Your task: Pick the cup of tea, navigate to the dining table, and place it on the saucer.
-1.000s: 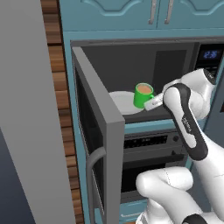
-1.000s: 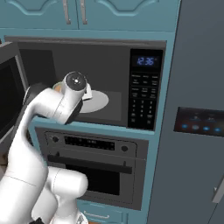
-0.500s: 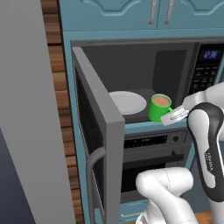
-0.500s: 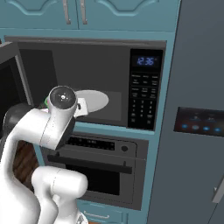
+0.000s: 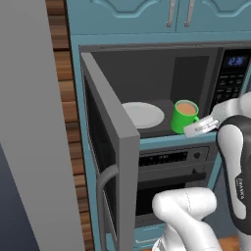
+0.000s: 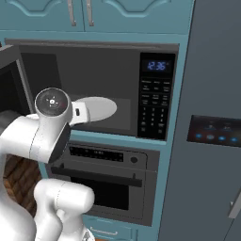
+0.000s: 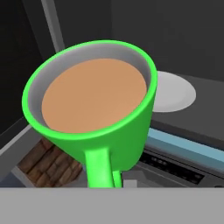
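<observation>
My pincer (image 5: pixel 200 127) pinches the handle of the cup of tea (image 5: pixel 184 116); seen from my hand, the green handle runs down toward 6 o'clock, where the finger tips themselves are hidden at the frame's bottom edge. The cup (image 7: pixel 94 113) sits upright, brown tea nearly to the rim, and in the left base view it is at the front lip of the open microwave (image 5: pixel 162 78), just off the shelf edge. At 9 o'clock from the cup lies a white plate (image 5: pixel 142 114) on the microwave floor, near but apart. The microwave door (image 5: pixel 105 147) swings out toward 8 o'clock, its handle low on the front edge. At 3 o'clock is the keypad with its lit clock (image 6: pixel 157 65). Below, at 6 o'clock, sits the oven (image 6: pixel 106 172). Teal cupboards (image 6: pixel 94 14) hang at 12 o'clock, and a grey fridge (image 6: pixel 214 127) stands at far right.
</observation>
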